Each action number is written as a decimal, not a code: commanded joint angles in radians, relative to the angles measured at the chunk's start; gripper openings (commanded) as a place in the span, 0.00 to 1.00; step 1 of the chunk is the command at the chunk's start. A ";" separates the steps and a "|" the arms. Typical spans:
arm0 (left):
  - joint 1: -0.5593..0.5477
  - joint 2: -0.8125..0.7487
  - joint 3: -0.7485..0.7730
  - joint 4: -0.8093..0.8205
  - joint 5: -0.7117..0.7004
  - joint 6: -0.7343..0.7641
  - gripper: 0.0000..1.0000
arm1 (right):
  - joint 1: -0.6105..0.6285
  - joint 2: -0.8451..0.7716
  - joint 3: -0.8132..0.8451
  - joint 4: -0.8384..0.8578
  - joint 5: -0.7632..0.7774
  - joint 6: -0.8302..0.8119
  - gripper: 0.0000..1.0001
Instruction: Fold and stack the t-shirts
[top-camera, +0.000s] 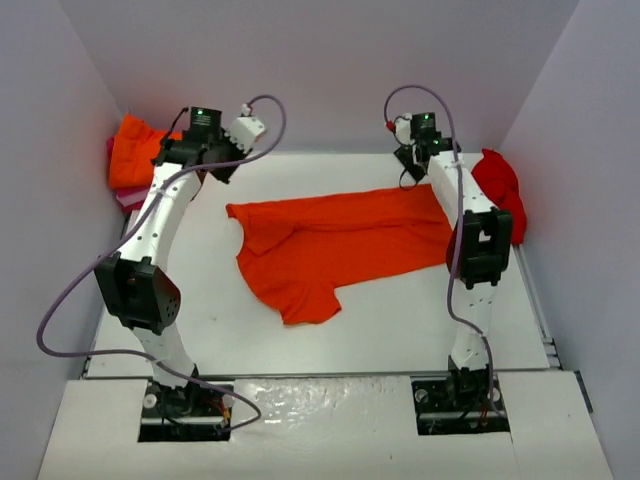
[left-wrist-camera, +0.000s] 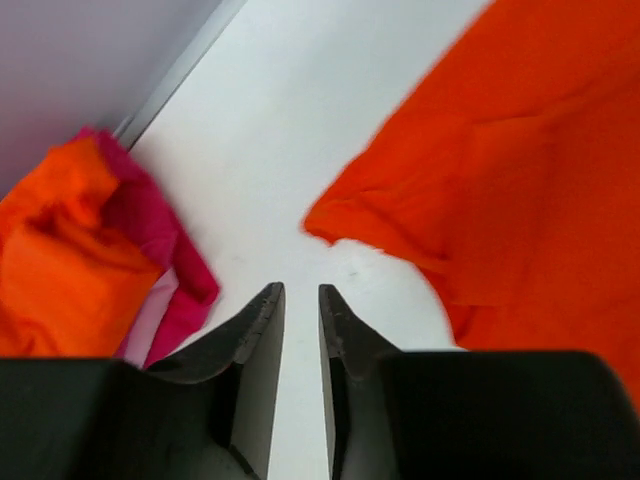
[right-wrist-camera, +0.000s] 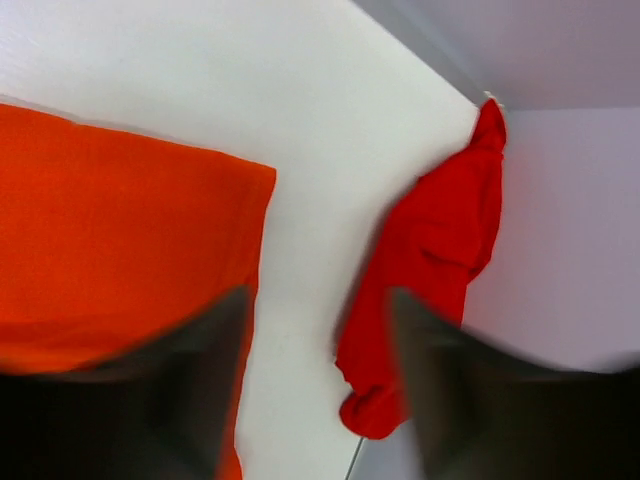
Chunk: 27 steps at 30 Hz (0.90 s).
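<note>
From above, an orange t-shirt (top-camera: 340, 245) lies spread mid-desk (top-camera: 300, 340), its folding unfinished. A folded stack (top-camera: 135, 155) fills the far left corner, and a red tee (top-camera: 500, 190) waits crumpled at the far right edge.

In the left wrist view, the left gripper (left-wrist-camera: 301, 292) is barely parted and empty.

In the right wrist view, the right gripper (right-wrist-camera: 318, 300) gapes wide, holding nothing.

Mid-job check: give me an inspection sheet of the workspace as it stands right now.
Surface: white table.
Job's things: orange t-shirt spread mid-table, wrinkled; stack, orange over magenta and pink, at the far left corner; red t-shirt bunched against the right wall.
Clutter: nothing seen.
Grippers: left gripper, fingers slightly apart, holding nothing; right gripper, fingers wide apart, holding nothing.
Cables: purple cables loop off both arms, none lying on the cloth.
Surroundings: pale walls on three sides.
</note>
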 joint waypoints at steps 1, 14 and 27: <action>-0.100 -0.067 -0.218 -0.005 0.094 0.031 0.16 | -0.010 -0.180 -0.162 0.034 0.014 -0.012 0.03; -0.160 -0.006 -0.415 -0.116 0.285 0.090 0.00 | -0.045 -0.314 -0.634 -0.027 -0.056 -0.037 0.00; -0.100 0.287 -0.347 -0.320 0.196 0.167 0.00 | 0.056 -0.145 -0.674 -0.205 -0.105 -0.063 0.00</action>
